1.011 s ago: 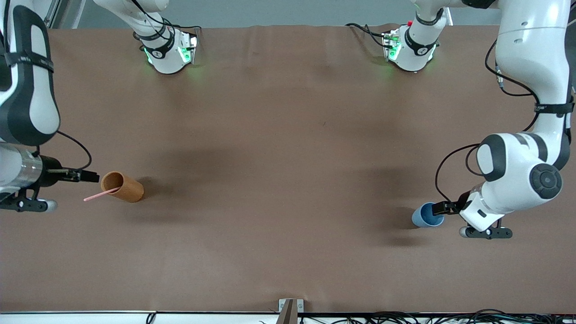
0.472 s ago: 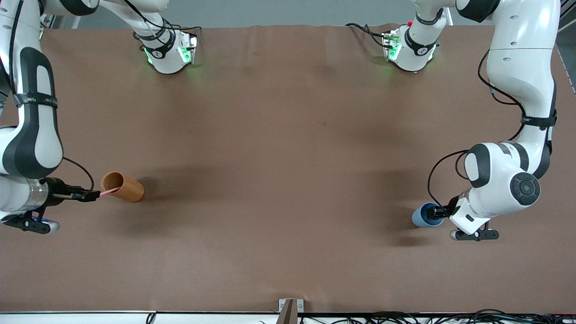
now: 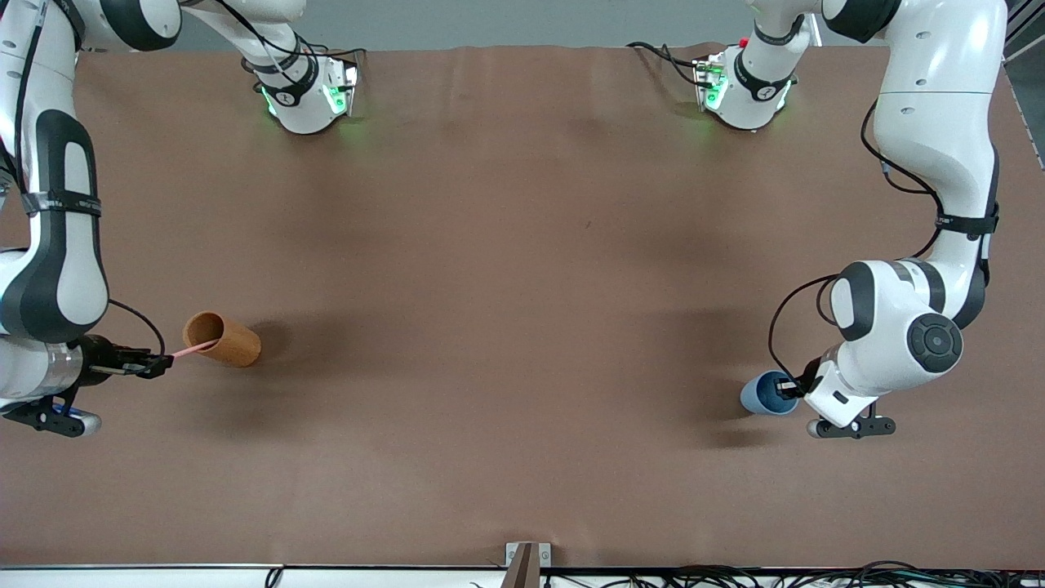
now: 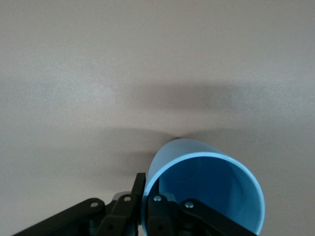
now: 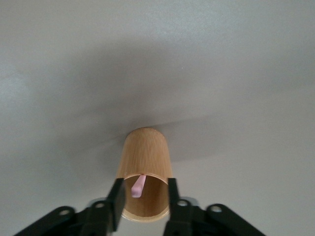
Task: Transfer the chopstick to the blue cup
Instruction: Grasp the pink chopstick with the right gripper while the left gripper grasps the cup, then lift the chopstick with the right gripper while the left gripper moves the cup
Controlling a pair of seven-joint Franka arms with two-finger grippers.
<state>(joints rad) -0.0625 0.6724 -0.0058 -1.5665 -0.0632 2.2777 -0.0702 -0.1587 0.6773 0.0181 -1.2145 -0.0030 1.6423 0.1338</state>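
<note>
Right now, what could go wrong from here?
1. The right gripper is open around the chopstick, which leans in the brown cup. An off-centre close or a slanted pull could tip that cup.
2. The left gripper pinches the blue cup by one wall at the rim, so the cup may tilt or slip.

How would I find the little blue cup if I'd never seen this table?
Look along the brown table to the left arm's end. There a small round matte blue cup has its rim pinched by the left tool. The only other cup is a taller orange-brown cylinder at the right arm's end.
</note>
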